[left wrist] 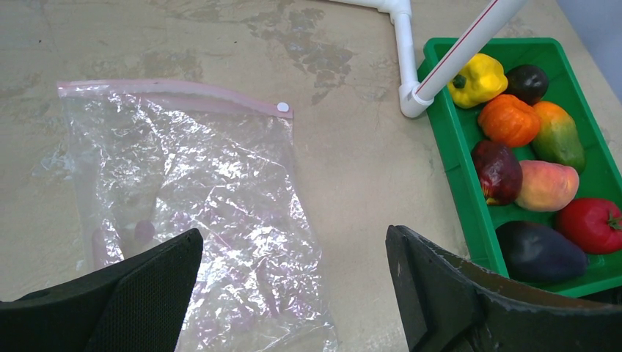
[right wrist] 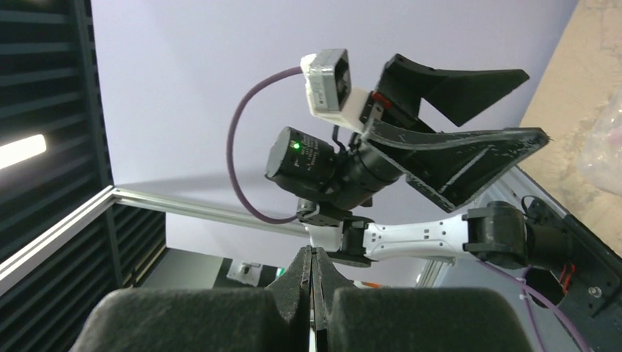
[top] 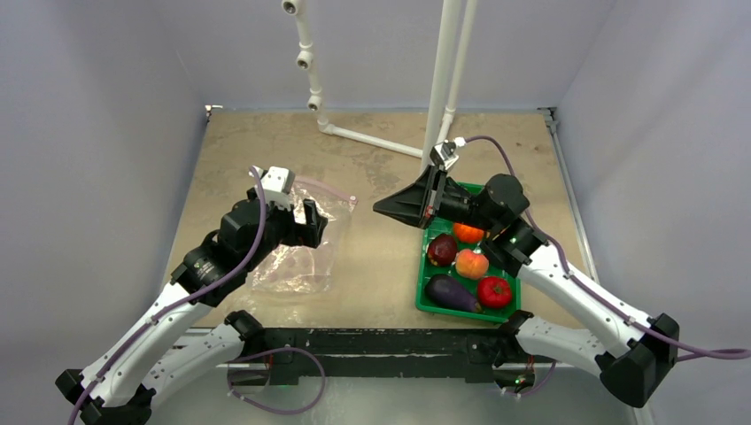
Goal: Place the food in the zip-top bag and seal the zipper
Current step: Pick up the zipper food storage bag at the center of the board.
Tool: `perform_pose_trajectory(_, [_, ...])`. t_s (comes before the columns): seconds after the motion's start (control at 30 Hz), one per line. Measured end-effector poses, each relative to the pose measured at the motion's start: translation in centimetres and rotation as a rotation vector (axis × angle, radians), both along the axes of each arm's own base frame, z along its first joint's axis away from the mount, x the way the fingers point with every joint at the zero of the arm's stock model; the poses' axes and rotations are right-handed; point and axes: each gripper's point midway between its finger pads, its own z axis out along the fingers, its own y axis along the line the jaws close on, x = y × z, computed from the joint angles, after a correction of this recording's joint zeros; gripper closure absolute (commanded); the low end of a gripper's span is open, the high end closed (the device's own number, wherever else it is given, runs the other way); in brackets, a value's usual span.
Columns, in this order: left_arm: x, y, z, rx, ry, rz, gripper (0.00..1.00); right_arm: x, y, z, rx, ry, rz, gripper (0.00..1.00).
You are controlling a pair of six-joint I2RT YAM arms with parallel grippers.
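Observation:
The clear zip-top bag lies flat on the table, empty, its pink zipper along the far edge with a white slider at the right end. My left gripper hovers open above the bag's right side, holding nothing. The food sits in the green tray: yellow pepper, orange fruit, mango, peach, tomato, eggplant. My right gripper is shut and empty, raised above the tray's far left corner and pointing left toward the bag.
A white pipe frame rises behind the tray, its foot touching the tray's far left corner. A dark red fruit and a dark round one also lie in the tray. Grey walls enclose the table on three sides.

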Motion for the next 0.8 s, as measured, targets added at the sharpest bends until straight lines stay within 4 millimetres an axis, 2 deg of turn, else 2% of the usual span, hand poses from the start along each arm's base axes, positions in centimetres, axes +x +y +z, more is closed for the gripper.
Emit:
perform_pose_trajectory(0.1, [0.0, 0.0, 0.0, 0.000, 0.000, 0.000, 0.05, 0.1, -0.1, 0.9, -0.002, -0.015, -0.013, 1.00])
perform_pose_trajectory(0.23, [0.0, 0.0, 0.0, 0.000, 0.000, 0.000, 0.05, 1.1, -0.2, 1.1, -0.038, -0.042, -0.077, 0.91])
perform_pose_trajectory(0.4, [0.0, 0.0, -0.1, 0.003, 0.003, 0.000, 0.05, 3.0, -1.0, 2.0, -0.100, -0.133, -0.222, 0.66])
perform_pose_trajectory(0.5, [0.2, -0.1, -0.4, 0.010, 0.011, 0.001, 0.05, 3.0, -1.8, 2.1, -0.129, -0.202, -0.263, 0.60])
perform_pose_trajectory(0.6, [0.4, -0.2, -0.9, 0.022, 0.026, 0.003, 0.05, 3.3, -2.2, 1.5, -0.182, -0.282, -0.296, 0.53])
perform_pose_trajectory(0.7, [0.8, -0.3, -1.6, 0.044, 0.048, 0.014, 0.06, 4.1, -2.5, 0.0, -0.259, -0.331, -0.332, 0.46])
perform_pose_trajectory(0.8, [1.3, -0.4, -2.8, 0.074, 0.080, 0.032, 0.08, 4.8, -2.8, -1.9, -0.333, -0.369, -0.364, 0.43])
